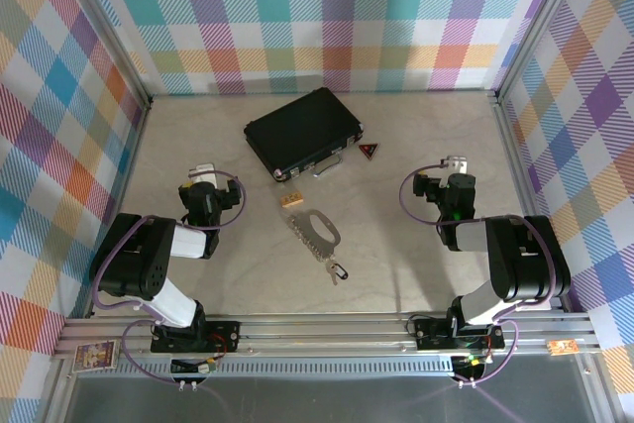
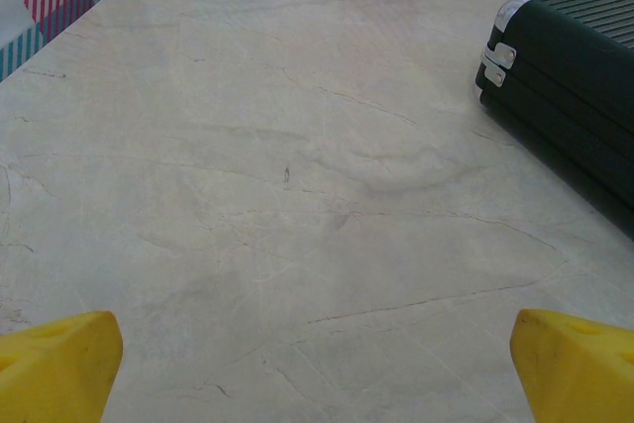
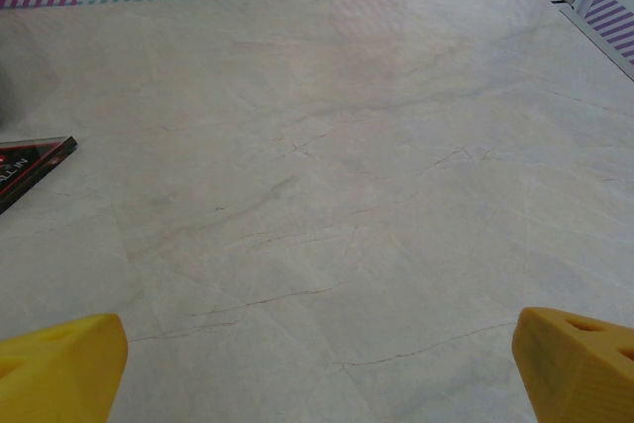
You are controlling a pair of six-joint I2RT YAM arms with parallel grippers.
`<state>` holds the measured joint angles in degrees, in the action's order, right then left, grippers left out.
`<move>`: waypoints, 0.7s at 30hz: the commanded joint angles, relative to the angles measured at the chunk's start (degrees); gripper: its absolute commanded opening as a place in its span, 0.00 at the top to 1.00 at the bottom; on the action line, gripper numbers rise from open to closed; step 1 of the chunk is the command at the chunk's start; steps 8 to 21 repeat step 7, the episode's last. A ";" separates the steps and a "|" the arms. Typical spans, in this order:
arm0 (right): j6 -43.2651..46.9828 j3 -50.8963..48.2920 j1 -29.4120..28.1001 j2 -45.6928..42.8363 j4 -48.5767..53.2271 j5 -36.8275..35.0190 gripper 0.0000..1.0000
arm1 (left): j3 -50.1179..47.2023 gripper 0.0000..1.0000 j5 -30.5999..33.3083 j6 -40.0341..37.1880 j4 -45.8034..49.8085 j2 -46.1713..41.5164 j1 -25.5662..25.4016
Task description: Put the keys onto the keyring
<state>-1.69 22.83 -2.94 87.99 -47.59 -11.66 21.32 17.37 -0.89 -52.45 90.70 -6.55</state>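
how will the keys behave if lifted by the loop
Probably floppy: the keys sit as a loose fringe on a thin loop, so they would likely swing and slide. Being metal, the bunch is likely heavy for its size. Lying flat on the table, it should scrape, not roll, if pushed.

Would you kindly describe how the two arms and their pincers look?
Both the left arm and right arm have bulky black joints, white link sections and looping purple cables. The left pincer and right pincer end in yellow wedge-shaped fingertips.
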 commanded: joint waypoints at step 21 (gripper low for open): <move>-0.68 -0.50 0.37 0.08 -2.51 0.76 0.01 | 0.65 0.00 -0.73 0.74 -0.29 0.08 0.61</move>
